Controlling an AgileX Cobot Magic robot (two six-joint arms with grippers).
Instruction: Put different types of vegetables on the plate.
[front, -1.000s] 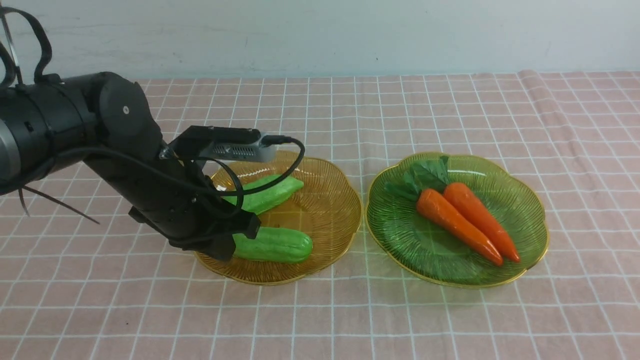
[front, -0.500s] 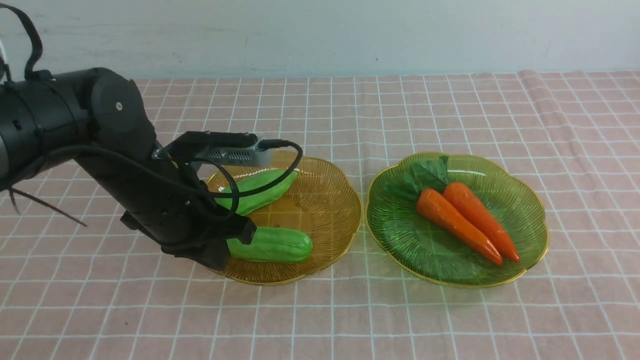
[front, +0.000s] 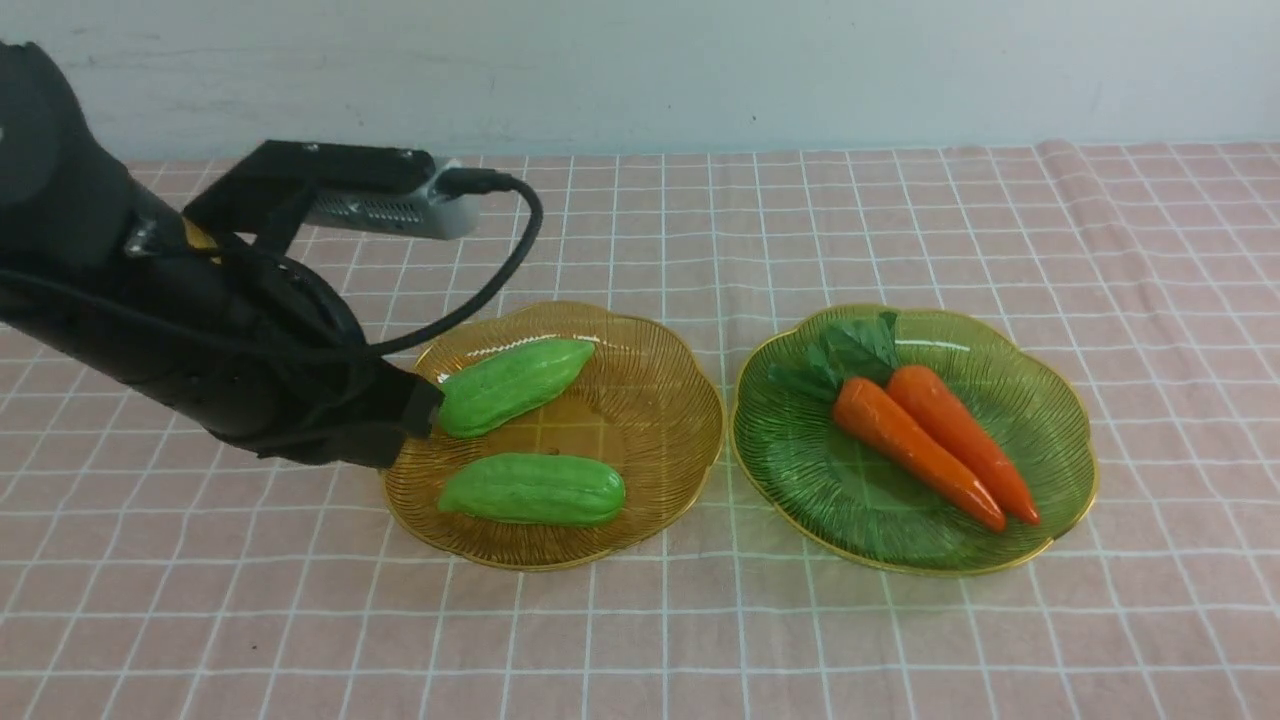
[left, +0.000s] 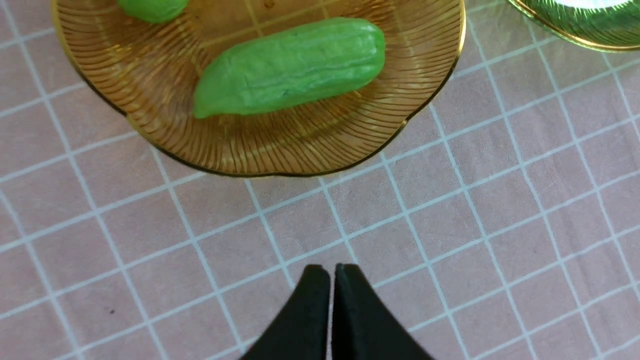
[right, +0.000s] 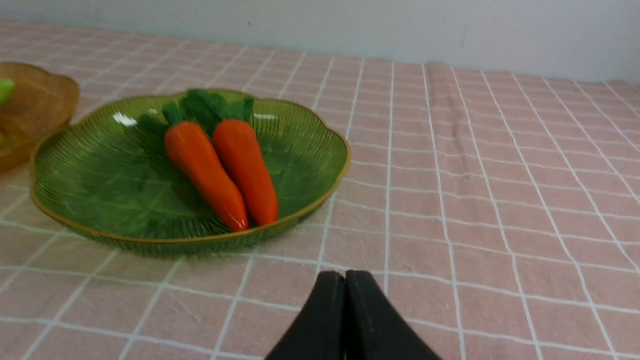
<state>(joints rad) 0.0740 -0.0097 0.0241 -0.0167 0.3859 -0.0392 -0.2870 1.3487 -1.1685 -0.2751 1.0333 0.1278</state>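
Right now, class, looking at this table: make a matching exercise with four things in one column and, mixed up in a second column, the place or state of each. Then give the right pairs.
Column one
1. carrots
2. gourds
3. left gripper
4. green plate

Column two
A. lying on the amber plate
B. shut and holding nothing
C. to the right of the amber plate
D. side by side, leafy tops toward the wall

Pairs: 1-D, 2-A, 3-B, 4-C

Carrots (front: 935, 440) and gourds (front: 530, 440) plated separately.
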